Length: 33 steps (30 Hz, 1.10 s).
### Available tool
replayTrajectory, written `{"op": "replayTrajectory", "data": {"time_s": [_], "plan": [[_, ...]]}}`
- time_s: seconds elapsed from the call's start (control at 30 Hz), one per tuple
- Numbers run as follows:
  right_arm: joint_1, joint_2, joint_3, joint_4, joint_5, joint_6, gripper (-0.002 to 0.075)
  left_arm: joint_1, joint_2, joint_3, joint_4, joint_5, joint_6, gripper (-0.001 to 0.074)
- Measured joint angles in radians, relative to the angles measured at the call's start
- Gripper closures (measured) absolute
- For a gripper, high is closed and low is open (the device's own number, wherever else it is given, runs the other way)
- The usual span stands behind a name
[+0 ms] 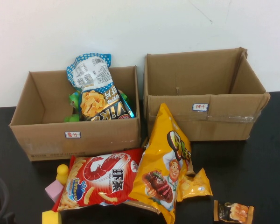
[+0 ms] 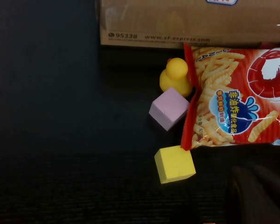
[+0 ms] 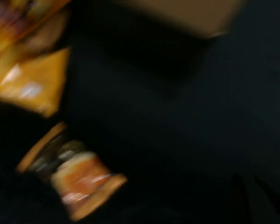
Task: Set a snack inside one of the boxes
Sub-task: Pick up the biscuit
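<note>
The snack (image 1: 233, 212), a small dark brown and orange packet, lies flat on the black table at the front right. It also shows blurred in the right wrist view (image 3: 74, 179). The taller taped cardboard box (image 1: 224, 123) with a small white label stands open at the back right; its corner shows in the right wrist view (image 3: 186, 14). My right gripper (image 3: 254, 200) is a dim dark shape above the bare table, apart from the snack. My left gripper (image 2: 259, 196) is shut and empty, high over the table near the red bag (image 2: 238, 107). My left gripper shows at the bottom left edge of the high view.
The lower box (image 1: 46, 137) at the back left holds chip bags. In front lie the red shrimp-chip bag (image 1: 100, 179), a big yellow bag (image 1: 165, 163) and a small yellow-orange packet (image 1: 193, 185). A yellow duck (image 2: 176, 74), pink block (image 2: 169, 108) and yellow block (image 2: 174, 163) sit front left.
</note>
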Motion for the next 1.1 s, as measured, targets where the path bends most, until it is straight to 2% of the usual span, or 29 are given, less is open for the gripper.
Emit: {"op": "replayTrajectory", "data": {"time_s": [0.13,0.23,0.33,0.5,0.57,0.8,1.03,1.1], "plan": [[0.131,0.147,-0.023,0.000,0.002,-0.056,0.0715,0.000,0.002,0.000,-0.002,0.000,0.002,0.0736],[0.218,0.245,-0.033,0.000,0.002,-0.097,0.0658,0.000,0.002,0.000,-0.009,0.000,0.002,0.0736],[0.291,0.333,-0.043,0.009,0.007,-0.110,0.0531,0.000,0.002,0.000,-0.011,0.000,0.004,0.0736],[0.354,0.468,-0.106,0.049,0.059,-0.114,0.0243,0.000,0.002,0.000,-0.020,0.000,0.028,0.0736],[0.356,0.512,-0.138,0.051,0.067,-0.114,0.0190,0.000,0.002,0.000,-0.028,0.002,0.030,0.0736],[0.356,0.649,-0.243,0.030,0.110,-0.114,0.0148,0.000,0.002,0.000,-0.035,0.002,0.041,0.0736],[0.356,0.713,-0.267,-0.056,0.103,-0.114,0.0148,0.000,0.002,0.000,-0.038,0.002,0.041,0.0736],[0.356,0.726,-0.271,-0.081,0.103,-0.114,0.0169,0.000,0.002,0.000,-0.038,0.002,0.042,0.0736]]}}
